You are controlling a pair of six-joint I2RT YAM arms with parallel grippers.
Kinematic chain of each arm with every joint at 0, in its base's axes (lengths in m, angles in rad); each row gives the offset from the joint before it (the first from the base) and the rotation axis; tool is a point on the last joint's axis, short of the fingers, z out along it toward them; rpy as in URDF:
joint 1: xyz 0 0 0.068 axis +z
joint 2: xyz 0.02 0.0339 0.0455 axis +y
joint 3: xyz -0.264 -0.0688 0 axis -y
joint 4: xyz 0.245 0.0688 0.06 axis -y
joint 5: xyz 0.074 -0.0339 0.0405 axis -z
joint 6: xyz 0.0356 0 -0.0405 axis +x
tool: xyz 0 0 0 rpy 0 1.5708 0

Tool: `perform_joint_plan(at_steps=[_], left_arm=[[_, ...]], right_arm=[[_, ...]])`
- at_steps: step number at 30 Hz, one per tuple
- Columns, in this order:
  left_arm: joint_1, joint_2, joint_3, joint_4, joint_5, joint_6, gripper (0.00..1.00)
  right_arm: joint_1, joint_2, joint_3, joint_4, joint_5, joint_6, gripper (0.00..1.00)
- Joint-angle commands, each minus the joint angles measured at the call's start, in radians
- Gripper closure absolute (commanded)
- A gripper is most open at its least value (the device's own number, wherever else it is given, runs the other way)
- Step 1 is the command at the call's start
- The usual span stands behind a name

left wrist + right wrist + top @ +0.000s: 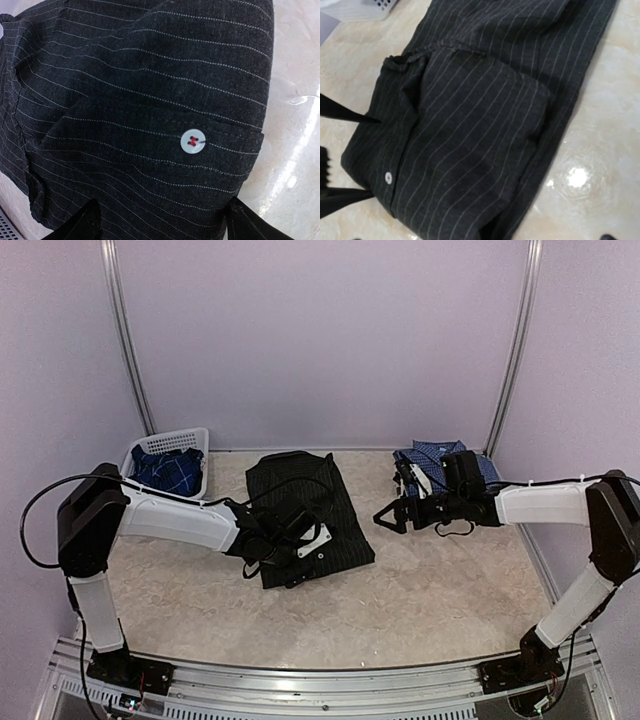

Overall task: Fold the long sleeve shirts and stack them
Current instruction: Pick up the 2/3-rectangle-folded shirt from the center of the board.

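Basket of white plastic lattice [195, 440] stands at the far left rear of the pale marbled bench [430, 590]. A darker blue plaid cloth shirt [165, 470] lies bunched inside it.

Near the middle of the bench lies the black button-up shirt with thin pale pinstripes [300, 495], folded into a long rectangle that slants from the rear toward the near right. The left arm reaches across from the left side, and its pincer [165, 220] sits over the near end of this shirt. In the left wrist view its two dark fingertips [82, 222] stand wide apart at the bottom of the picture. The folded pinstriped cloth fills the space between them, and no pinch on the fabric shows. A pale round button sewn with red thread [191, 142] lies just ahead of the tips, on a stitched band of the shirt.

To the right of the black shirt, the right pincer [388, 515] hangs over bare bench near the shirt's right edge. Its fingers are spread fully, point left toward the cloth and hold nothing.

Behind the right wrist, at the right rear of the bench, lies the blue-and-white small-checked shirt [428, 454], folded and partly hidden by the arm.
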State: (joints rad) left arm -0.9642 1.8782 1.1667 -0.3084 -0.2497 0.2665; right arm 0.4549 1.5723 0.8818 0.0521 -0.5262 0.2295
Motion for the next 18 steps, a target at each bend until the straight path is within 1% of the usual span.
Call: perform_joint_plan(at_steps=[1,3,4,12,14,18], left_arm=[[-0.012,0.065,0.055,-0.053,-0.055,0.025,0.21],[-0.018,0.082,0.054,-0.056,-0.063,0.027,0.24],[-0.021,0.09,0.058,-0.06,-0.065,0.025,0.28],[-0.032,0.12,0.054,-0.082,-0.008,0.019,0.78],[-0.042,0.114,0.046,-0.08,0.007,0.007,0.86],[-0.093,0.09,0.029,-0.081,0.018,-0.017,0.96]], right_arm=[[-0.013,0.043,-0.003,0.02,-0.033,-0.008,0.01],[-0.014,0.057,0.012,0.006,-0.041,-0.013,0.0],[-0.016,0.058,0.017,-0.003,-0.042,-0.017,0.01],[-0.023,-0.01,-0.007,-0.031,-0.002,-0.017,0.0],[-0.023,-0.03,-0.014,-0.036,0.004,-0.018,0.01],[-0.022,-0.057,-0.024,-0.064,0.002,-0.032,0.0]])
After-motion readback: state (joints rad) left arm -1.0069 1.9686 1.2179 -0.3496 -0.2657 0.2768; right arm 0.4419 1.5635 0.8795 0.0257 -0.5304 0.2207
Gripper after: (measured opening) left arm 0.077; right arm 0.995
